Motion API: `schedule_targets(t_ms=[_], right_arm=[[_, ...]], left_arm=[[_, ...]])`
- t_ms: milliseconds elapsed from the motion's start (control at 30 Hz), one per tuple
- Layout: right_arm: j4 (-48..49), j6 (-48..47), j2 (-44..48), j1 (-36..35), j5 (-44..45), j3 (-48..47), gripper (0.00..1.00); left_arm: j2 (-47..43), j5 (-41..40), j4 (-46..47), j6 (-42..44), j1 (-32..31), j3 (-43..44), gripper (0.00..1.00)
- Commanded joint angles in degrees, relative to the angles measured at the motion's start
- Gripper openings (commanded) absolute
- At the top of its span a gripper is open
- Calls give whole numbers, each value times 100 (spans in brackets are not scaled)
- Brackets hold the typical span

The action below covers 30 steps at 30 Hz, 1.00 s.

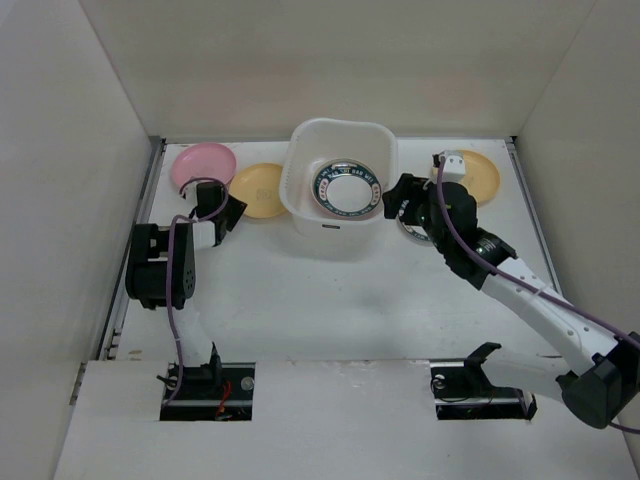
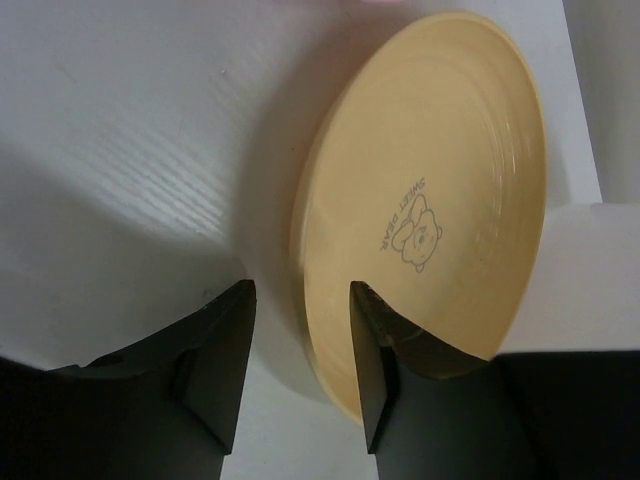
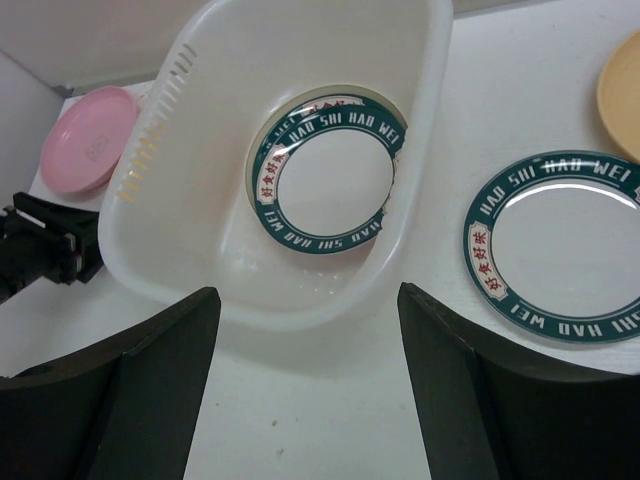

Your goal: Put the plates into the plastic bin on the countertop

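The plastic bin (image 1: 296, 140) stands at the back centre of the countertop (image 1: 330, 300) and holds a green-rimmed white plate (image 1: 348, 187). Left of it lie a yellow plate (image 1: 262, 190) and a pink plate (image 1: 204, 165). My left gripper (image 2: 302, 292) straddles the yellow plate's (image 2: 440, 170) near rim, one finger over the plate and one outside it, with a gap still showing. My right gripper (image 3: 308, 295) is open and empty at the right edge of the bin (image 3: 200, 150). Another green-rimmed plate (image 3: 560, 245) lies to its right, beside a yellow-orange plate (image 1: 480, 175).
White walls close off the counter on the left, back and right. The right arm (image 1: 520, 290) stretches diagonally across the right half of the counter. The left arm's black body (image 1: 160, 265) stands near the left wall.
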<state>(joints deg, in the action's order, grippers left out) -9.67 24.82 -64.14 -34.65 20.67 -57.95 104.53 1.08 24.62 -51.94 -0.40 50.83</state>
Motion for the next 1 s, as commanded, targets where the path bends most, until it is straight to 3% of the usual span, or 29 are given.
schedule_targets(t_ms=[0, 367, 733, 833, 967], right_arm=[[291, -82, 226, -63, 78, 205, 77], [290, 14, 683, -10, 60, 575, 77], [352, 93, 763, -98, 87, 627, 77], [352, 120, 833, -142, 113, 680, 77], [300, 216, 1008, -125, 262, 838, 77]], left_arm=[[128, -82, 52, -211, -78, 401, 37], [174, -240, -519, 87, -69, 982, 4], [-2207, -1074, -1301, 1186, -175, 858, 4], [-2788, -1347, -1600, 1607, -315, 1147, 5], [-2860, -1146, -1969, 1863, -754, 1806, 6]])
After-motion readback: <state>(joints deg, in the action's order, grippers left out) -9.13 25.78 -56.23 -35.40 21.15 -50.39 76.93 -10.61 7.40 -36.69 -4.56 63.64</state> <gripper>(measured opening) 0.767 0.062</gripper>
